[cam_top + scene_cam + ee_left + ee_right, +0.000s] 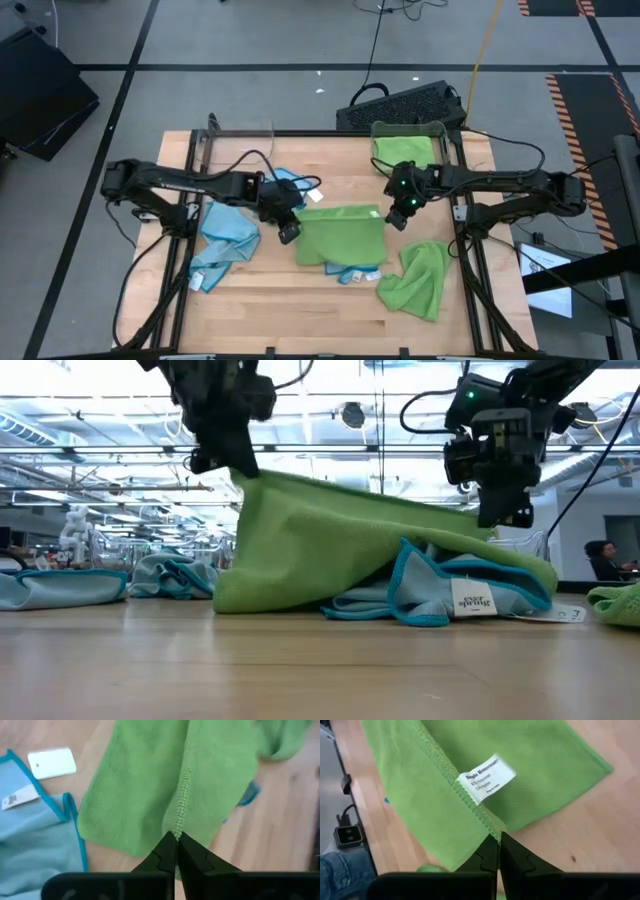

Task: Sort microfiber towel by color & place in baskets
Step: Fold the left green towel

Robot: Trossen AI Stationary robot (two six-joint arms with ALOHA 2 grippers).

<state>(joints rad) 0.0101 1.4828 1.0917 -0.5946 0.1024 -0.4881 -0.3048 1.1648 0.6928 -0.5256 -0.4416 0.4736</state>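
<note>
Both my arms reach inward over the wooden table (250, 300) toward its middle, each bent down at the wrist so the fingers point at the cloth. My left gripper (288, 232) is pinched tight on the far left corner of the green towel (340, 235), my fingers (165, 852) closed right on its stitched hem. My right gripper (396, 217) is clenched the same way on the opposite corner, fingers (490, 855) shut on the edge beside a white care tag (486, 778) whose small print I cannot make out. Between my two grips the towel hangs stretched and lifted along its top edge, draping down over a blue towel (440, 595) beneath it; that one carries a tag (472, 600) reading "ever spring". Another blue towel (225, 240) lies crumpled left of my left gripper, and a second green towel (415, 280) sits bunched toward the table's right front. At the far edge, one clear basket (240, 135) stands on the left and another basket (408, 145) on the right holds green cloth.
</note>
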